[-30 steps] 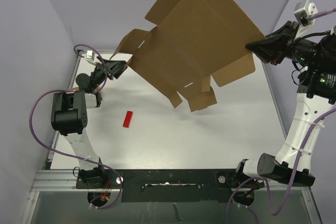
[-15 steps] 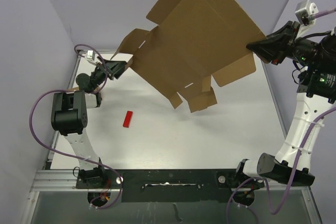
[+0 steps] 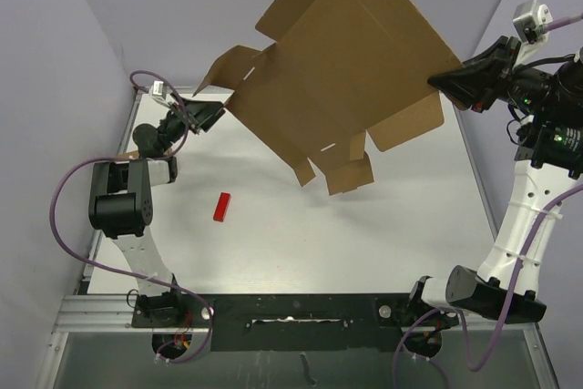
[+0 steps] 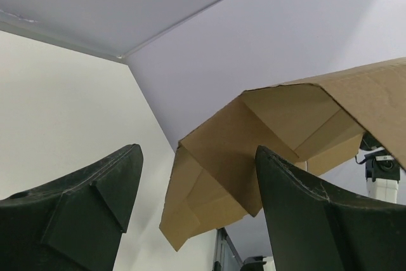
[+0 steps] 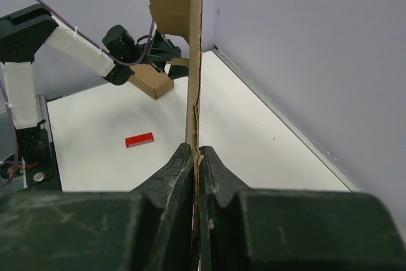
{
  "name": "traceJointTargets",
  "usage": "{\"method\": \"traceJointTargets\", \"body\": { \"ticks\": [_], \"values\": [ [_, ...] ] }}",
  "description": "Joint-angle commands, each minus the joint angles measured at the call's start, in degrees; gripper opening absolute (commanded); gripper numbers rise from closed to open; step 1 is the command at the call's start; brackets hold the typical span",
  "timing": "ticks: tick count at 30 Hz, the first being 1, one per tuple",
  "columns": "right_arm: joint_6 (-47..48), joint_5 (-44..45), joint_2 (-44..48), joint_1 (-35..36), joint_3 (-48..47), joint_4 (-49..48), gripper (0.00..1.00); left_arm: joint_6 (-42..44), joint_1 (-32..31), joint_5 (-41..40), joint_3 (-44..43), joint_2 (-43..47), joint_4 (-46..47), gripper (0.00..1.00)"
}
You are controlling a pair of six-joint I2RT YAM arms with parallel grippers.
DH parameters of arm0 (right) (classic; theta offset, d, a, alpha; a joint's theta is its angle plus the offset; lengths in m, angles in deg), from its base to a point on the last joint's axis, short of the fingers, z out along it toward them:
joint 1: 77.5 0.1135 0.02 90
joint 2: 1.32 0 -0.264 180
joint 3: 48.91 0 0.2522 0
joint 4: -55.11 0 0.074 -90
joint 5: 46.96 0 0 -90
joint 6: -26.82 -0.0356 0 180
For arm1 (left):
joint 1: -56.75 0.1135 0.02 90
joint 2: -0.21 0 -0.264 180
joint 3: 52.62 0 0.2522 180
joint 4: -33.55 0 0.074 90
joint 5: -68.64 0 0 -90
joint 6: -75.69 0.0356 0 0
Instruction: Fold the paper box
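- My right tool [image 3: 437, 82] pinches the right edge of the large brown cardboard mailer box [image 3: 337, 70].
- My left tool [image 3: 215, 116], spread, faces its left flap [image 3: 228, 70], near, apparently not touching.

What stays out of sight around the paper box [image 3: 337, 70]
The sheet runs past the far edge of the top view, losing a flap corner, and covers the far middle of the table [image 3: 301, 225]. In the left wrist view it leaves by the right edge, and both fingers [image 4: 82, 214] are cut off at the bottom. From the right wrist it shows edge-on only, its top cut off; the left arm partly covers a small cardboard box [image 5: 152, 84]. Whether the left gripper [image 3: 215, 116] touches the nearest flap cannot be told.
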Motion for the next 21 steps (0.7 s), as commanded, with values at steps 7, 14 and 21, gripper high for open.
{"method": "traceJointTargets", "body": {
  "ticks": [7, 14, 21],
  "values": [
    [-3.0, -1.0, 1.5, -0.4, 0.0, -4.5, 0.0, -0.2, -1.1, 0.6, -2.7, 5.9, 5.1, 0.71],
    [-6.2, -1.9, 1.5, -0.4, 0.1, -7.7, 0.0, 2.2, -2.5, -0.5, -3.3, 4.6, 5.1, 0.69],
    [-11.8, -3.3, 1.6, -0.4, 0.7, -13.6, 0.0, 3.4, -2.3, -2.1, -6.5, 1.1, 5.1, 0.68]
  ]
}}
